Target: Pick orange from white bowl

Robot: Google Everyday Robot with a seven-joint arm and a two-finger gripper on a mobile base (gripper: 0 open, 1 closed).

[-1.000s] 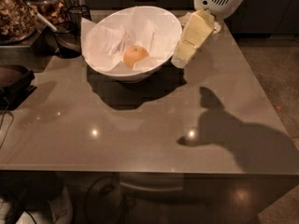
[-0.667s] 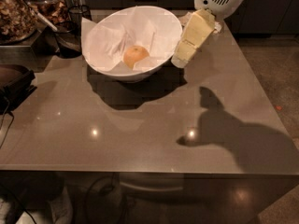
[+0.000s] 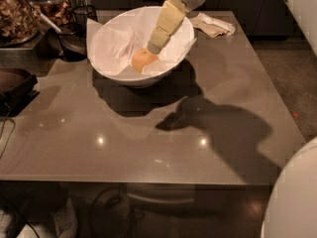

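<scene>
Orange (image 3: 143, 60) sits low in white bowl (image 3: 140, 79), upper centre of frame, on crumpled paper lining (image 3: 111, 43). Claw (image 3: 154, 46) reaches in over the bowl from the top edge, tip just up-right of the orange; touching or apart, can't tell. Released or clenched: cannot tell from this angle.

Step in hand, as I judge it: moving level over the bowl toward the fruit. To do it well:
- Centre the claw over the fruit's widest part, so nudge toward lower left of frame.
- Go below the round skin's midline or it may squirt out.
- Don't pinch paper along with it.
- Stay off the bowl wall so the bowl doesn't slide on the worktop (image 3: 148, 148).
- Lift straight up.

Folded napkins (image 3: 213, 25) upper right and dark pot (image 3: 72, 43) upper left are well apart.
</scene>
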